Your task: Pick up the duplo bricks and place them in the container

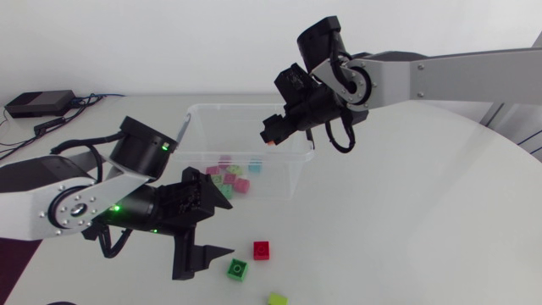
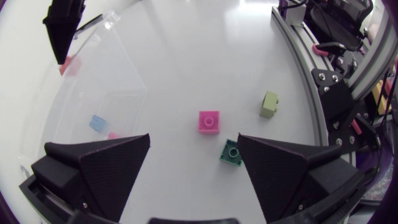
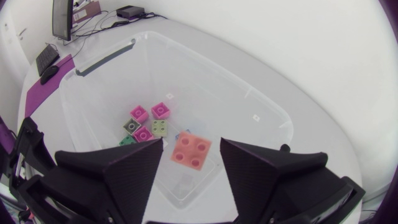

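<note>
A salmon brick hangs above the open container, studs toward the right wrist camera, between the fingers of the right gripper. The fingers are spread wider than the brick, with a thin gap showing at each side (so released rather than gripped, as far as the right wrist view shows). From the head view only an orange speck shows at the fingertips, too small to judge contact.

On the container's floor lies a loose cluster of bricks: pink ones, a pale green one and darker green ones. A blue one is mostly hidden behind the salmon brick.

Three bricks lie on the table outside the container, off its long wall on the left arm's side. The red brick is closest to that wall, the green brick is just beyond it, and the yellow-green brick is farthest out (cut off at the head view's edge).

The left gripper hovers over the table beside that same wall with its fingers wide apart and nothing between them. The green brick sits just ahead of one fingertip, apparently without touching it, and the red one lies farther ahead. The clear container walls are hard to trace in the left wrist view.
</note>
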Controlling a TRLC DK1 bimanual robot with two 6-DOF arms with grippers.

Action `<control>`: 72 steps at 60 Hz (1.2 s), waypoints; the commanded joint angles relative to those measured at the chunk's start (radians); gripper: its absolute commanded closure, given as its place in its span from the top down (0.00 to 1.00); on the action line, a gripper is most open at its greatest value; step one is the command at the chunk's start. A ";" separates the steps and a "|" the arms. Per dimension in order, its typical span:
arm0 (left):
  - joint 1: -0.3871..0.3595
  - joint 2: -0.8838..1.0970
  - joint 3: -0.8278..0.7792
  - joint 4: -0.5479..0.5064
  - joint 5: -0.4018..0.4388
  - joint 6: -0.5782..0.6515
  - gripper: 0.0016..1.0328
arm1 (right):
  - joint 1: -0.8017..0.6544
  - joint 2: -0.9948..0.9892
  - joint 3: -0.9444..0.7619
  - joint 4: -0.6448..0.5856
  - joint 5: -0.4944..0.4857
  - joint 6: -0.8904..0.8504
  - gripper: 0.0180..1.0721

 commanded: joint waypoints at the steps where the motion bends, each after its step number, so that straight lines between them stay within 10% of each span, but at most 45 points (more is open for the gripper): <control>1: -0.019 0.040 -0.022 -0.004 -0.012 0.041 0.94 | -0.003 -0.005 0.028 0.016 0.005 -0.014 0.95; 49: -0.096 0.322 0.009 0.033 -0.044 0.130 0.81 | 0.224 -0.602 -0.655 -0.067 -0.005 -0.041 0.95; 61: -0.109 0.359 0.013 0.050 -0.044 0.121 0.53 | 0.313 -0.573 -0.738 -0.048 -0.018 -0.028 0.92; 65: -0.117 0.368 0.013 0.051 -0.044 0.119 0.29 | 0.345 -0.556 -0.751 -0.048 -0.018 -0.024 0.92; 72: -0.128 0.374 0.012 0.050 -0.044 0.110 0.28 | 0.394 -0.512 -0.764 -0.047 -0.018 -0.019 0.89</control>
